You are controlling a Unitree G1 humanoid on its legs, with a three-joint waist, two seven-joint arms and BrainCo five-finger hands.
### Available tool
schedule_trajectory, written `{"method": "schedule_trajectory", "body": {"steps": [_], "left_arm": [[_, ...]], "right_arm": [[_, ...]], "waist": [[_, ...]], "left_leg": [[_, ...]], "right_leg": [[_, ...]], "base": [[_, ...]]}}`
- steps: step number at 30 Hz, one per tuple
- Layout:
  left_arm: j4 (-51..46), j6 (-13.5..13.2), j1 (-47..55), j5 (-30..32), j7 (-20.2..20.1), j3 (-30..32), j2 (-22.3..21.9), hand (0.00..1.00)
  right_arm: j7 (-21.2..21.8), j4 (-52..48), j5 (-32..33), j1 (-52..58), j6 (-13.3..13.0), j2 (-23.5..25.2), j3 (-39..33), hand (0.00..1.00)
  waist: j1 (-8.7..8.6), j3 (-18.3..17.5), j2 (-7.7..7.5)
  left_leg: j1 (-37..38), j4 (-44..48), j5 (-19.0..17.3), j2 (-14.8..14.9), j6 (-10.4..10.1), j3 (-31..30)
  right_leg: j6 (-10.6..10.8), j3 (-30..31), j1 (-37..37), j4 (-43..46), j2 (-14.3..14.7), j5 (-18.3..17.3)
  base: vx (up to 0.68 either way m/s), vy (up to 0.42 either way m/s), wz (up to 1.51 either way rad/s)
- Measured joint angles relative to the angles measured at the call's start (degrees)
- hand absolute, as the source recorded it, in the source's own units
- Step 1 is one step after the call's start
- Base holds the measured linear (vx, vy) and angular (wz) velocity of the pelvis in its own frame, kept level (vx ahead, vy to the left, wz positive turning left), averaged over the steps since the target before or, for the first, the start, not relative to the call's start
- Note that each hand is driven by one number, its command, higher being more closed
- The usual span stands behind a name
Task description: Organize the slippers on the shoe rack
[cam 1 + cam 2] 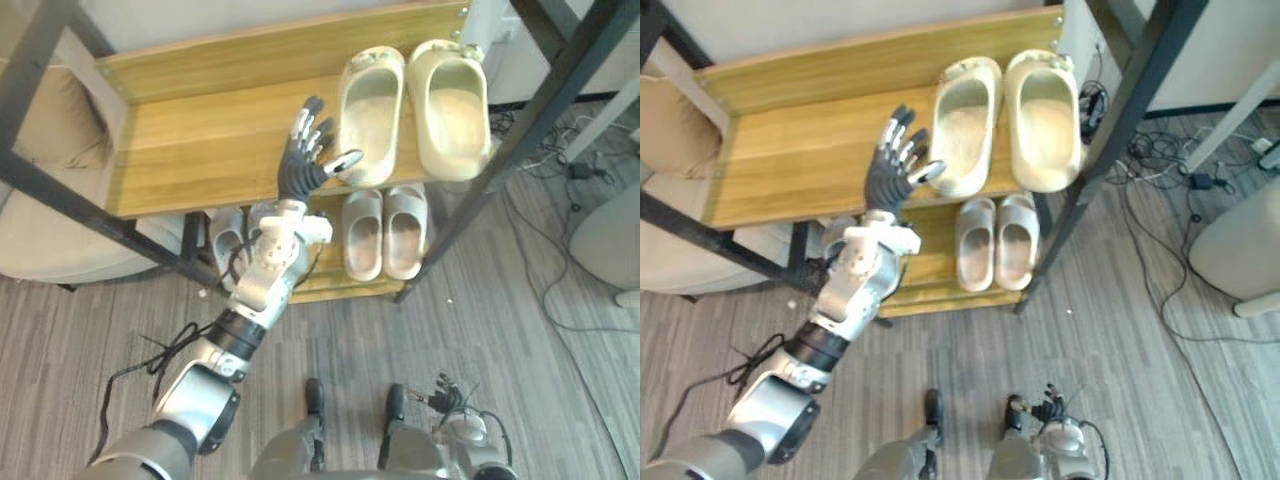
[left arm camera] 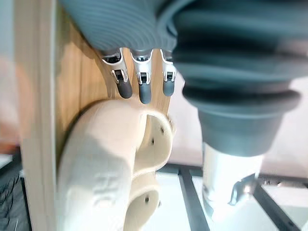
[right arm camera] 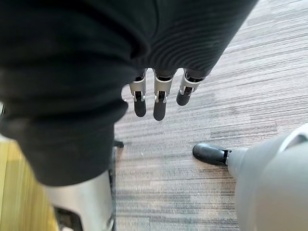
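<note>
- The shoe rack (image 1: pixel 200 140) has light wooden shelves set in a black metal frame, and it stands on a grey wood-grain floor (image 1: pixel 480 380).
- A pair of large cream foam slippers (image 1: pixel 372 115) sits on the right end of the top shelf. They lie side by side and touching, soles down, with the open insides facing up.
- The rest of the top shelf, to the left of that pair, is bare wood.
- A pair of small cream slippers (image 1: pixel 385 232) lies on the lower shelf, directly under the large pair and also side by side.
- A pale grey slipper (image 1: pixel 228 238) rests further left on the lower shelf, partly hidden behind the robot's arm.
- The left robot hand (image 1: pixel 305 160) is raised over the top shelf just beside the left slipper of the large pair. Its fingers (image 2: pixel 144 89) are straight and slightly spread, and they hold nothing.
- The thumb tip of that hand lies over the outer rim of the nearer large slipper. I cannot tell whether it actually touches.
- In the left wrist view, the fingertips point at the rounded end of the large cream slipper on the wooden shelf.
- The right robot hand (image 3: pixel 159 98) hangs low over the floor, away from the rack. Its fingers are straight, spread apart and empty.
- A beige cushion (image 1: pixel 50 230) sits beside the left end of the rack.
</note>
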Motion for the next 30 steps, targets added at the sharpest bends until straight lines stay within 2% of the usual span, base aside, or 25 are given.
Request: {"method": "schedule_trajectory", "body": {"steps": [5,18,25,30], "left_arm": [[0.0,0.1,0.0,-2.1,0.2,-0.4,-1.0,0.0],[0.8,0.5,-2.0,-2.0,1.3,-0.3,-0.7,0.0],[3.4,1.3,-1.9,-2.0,-1.1,1.9,4.4,0.0],[-2.5,1.0,-1.5,-2.2,-1.1,4.9,6.4,0.0]], "right_arm": [[0.0,0.1,0.0,0.1,0.0,0.0,0.0,0.0],[0.0,0.1,0.0,0.6,0.0,0.0,0.1,0.0],[0.2,-0.1,0.0,0.8,0.0,0.1,0.1,0.0],[0.5,0.1,0.0,1.6,0.1,0.1,0.2,0.0]], "waist": [[-0.02,-0.1,0.0],[-0.05,-0.9,-0.06],[-0.18,-1.2,-0.06],[0.42,-1.2,-0.06]], "left_leg": [[0.1,0.0,0.0,0.0,0.0,0.4],[0.5,0.0,0.0,-0.1,0.0,0.7],[1.4,0.0,0.0,0.0,0.0,0.4],[0.7,0.0,0.1,-0.1,0.1,-1.2]], "right_leg": [[0.0,0.4,0.0,0.0,0.0,0.1],[0.0,0.5,0.3,0.0,-0.1,0.3],[-0.1,-0.1,1.2,-0.2,-0.1,0.5],[-0.1,-1.5,1.3,0.0,-0.1,0.5]], "base": [[0.01,0.004,-0.02],[0.0,0.0,0.0],[-0.01,0.009,-0.01],[0.0,0.016,0.15]]}}
